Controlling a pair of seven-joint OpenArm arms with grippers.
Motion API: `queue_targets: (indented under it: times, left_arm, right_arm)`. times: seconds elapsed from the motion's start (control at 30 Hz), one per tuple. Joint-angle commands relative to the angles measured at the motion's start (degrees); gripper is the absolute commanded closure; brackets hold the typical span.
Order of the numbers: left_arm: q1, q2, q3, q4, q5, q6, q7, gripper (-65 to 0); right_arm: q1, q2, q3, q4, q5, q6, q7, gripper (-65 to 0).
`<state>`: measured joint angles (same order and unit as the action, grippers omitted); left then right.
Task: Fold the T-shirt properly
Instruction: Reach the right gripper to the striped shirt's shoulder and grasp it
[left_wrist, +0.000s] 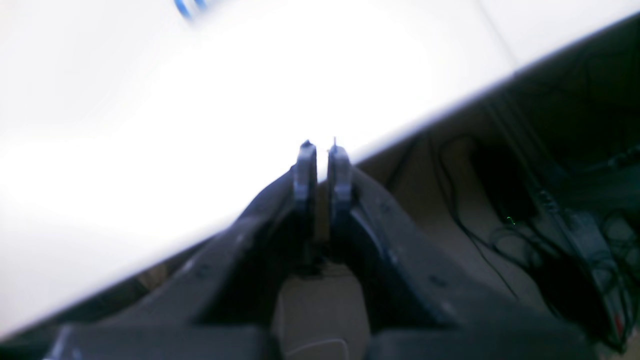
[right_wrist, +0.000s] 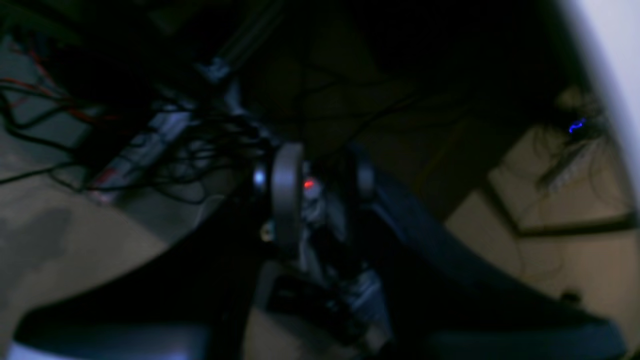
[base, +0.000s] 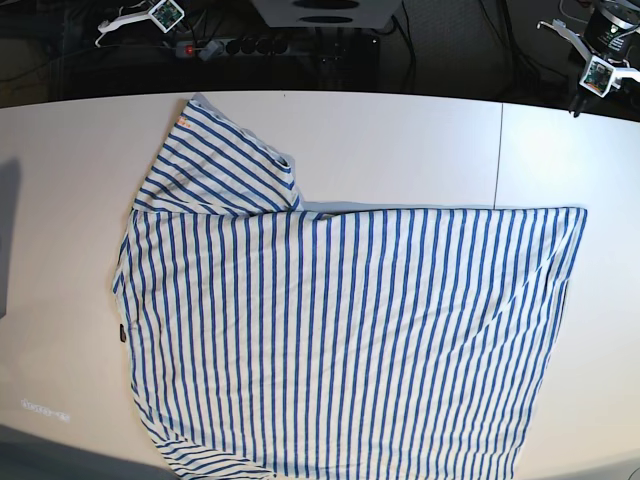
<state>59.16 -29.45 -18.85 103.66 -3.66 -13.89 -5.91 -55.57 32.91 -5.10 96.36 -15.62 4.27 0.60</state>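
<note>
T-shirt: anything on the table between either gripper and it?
Nothing visible. The T-shirt lies spread on the white table; bare tabletop separates it from the left gripper and right gripper, both back past the far edge.

The large white T-shirt with thin blue stripes (base: 350, 340) looks like soft, matt knitted cloth, lying smooth with slight puckers at its hems. The white worktop (base: 400, 140) beneath it is smooth and faintly glossy. The left gripper (left_wrist: 322, 150), dark and matt, looks like moulded plastic.
</note>
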Motion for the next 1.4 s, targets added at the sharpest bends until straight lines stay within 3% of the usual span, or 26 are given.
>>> queue_targets:
  times: [0.0, 0.13, 0.23, 0.47, 0.6, 0.7, 0.93, 1.03, 1.37]
  left_arm:
    - [1.25, -1.29, -1.36, 2.51, -0.52, -1.18, -1.01, -4.4]
    - [1.97, -4.68, -2.73, 7.52, -0.74, -1.84, 1.14, -5.5]
    - [1.97, -7.10, -2.71, 9.05, 0.39, -1.84, 1.49, -10.5]
    - [1.97, -10.43, -2.71, 9.25, 2.25, -1.81, 2.58, -14.0]
    - [1.99, -11.67, -2.71, 9.25, 2.25, -1.81, 3.06, -14.0]
    - [1.97, -12.48, -2.71, 9.25, 2.29, -1.81, 3.80, -14.1]
    - [1.97, -14.75, -2.71, 9.25, 4.31, -1.81, 4.52, -22.0]
    - [1.99, -15.72, -2.71, 9.25, 5.05, -1.81, 5.53, -22.0]
    - [1.99, -16.28, -2.71, 9.25, 5.25, -1.79, 5.95, -22.0]
  right_arm:
    - [-0.50, 1.77, 0.28, 2.03, -0.83, -0.48, 0.24, -13.6]
    - [0.00, 5.64, 0.85, 6.56, -3.67, -2.19, -2.54, -13.6]
    - [0.15, 8.07, 2.14, 9.09, -4.04, -2.58, -3.50, -14.8]
    - [3.02, 13.86, 2.58, 11.80, -6.05, -2.40, -3.45, -32.0]
    - [7.69, 17.20, 2.56, 11.80, -6.03, 1.75, -3.48, -33.2]
    - [10.62, 19.69, 2.01, 11.78, -6.03, 7.54, -3.48, -33.2]
    - [15.19, 25.09, -4.24, 11.13, -8.09, 9.25, -3.50, -33.2]
    - [17.53, 26.47, -7.58, 10.27, -9.07, 9.27, -3.50, -33.2]
    - [24.44, 26.25, -18.75, 7.54, -11.87, 9.25, -3.50, -33.2]
